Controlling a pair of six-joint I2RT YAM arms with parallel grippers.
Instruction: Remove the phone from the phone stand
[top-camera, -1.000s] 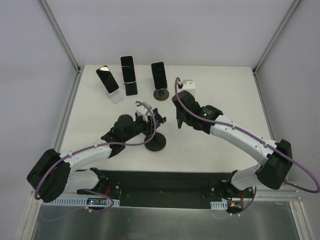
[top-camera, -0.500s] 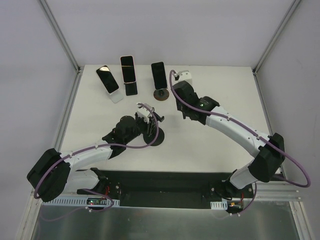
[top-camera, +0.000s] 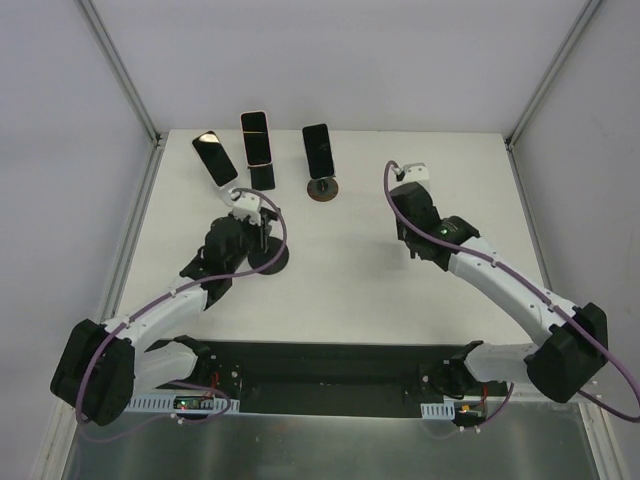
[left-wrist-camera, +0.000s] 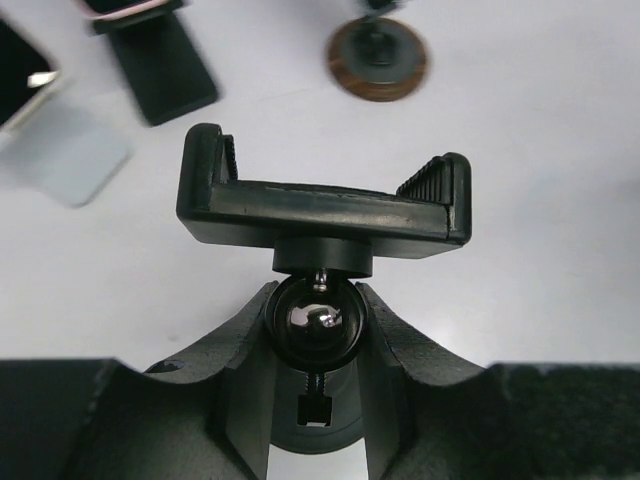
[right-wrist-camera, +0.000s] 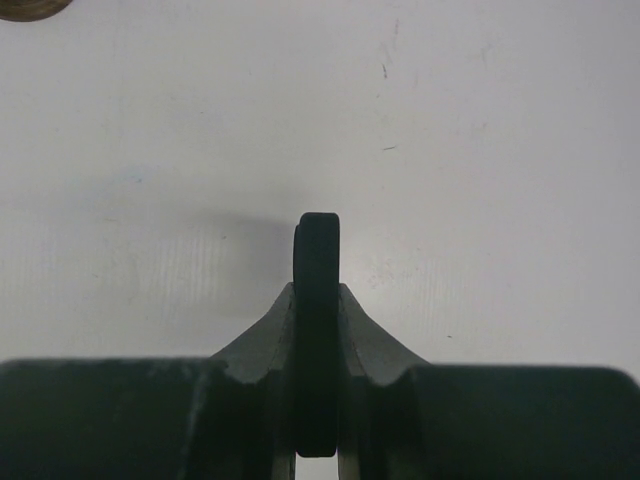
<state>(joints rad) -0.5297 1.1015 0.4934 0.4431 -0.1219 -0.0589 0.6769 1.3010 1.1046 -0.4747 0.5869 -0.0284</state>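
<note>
Top view: left gripper (top-camera: 258, 232) is gripping the black phone stand (top-camera: 268, 257) on the bench (top-camera: 360, 290), just in front of three other phones (top-camera: 256, 138) standing at the back. Right gripper (top-camera: 408, 242) is hovering well apart to the right.
Left wrist: fingers (left-wrist-camera: 245, 350) are clamping the stand's ball joint (left-wrist-camera: 318, 320).
Right wrist: right gripper is pinching the phone (right-wrist-camera: 317, 300) edge-on over the bench.

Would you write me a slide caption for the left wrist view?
Left fingers grip the ball joint of the empty black phone stand.
</note>
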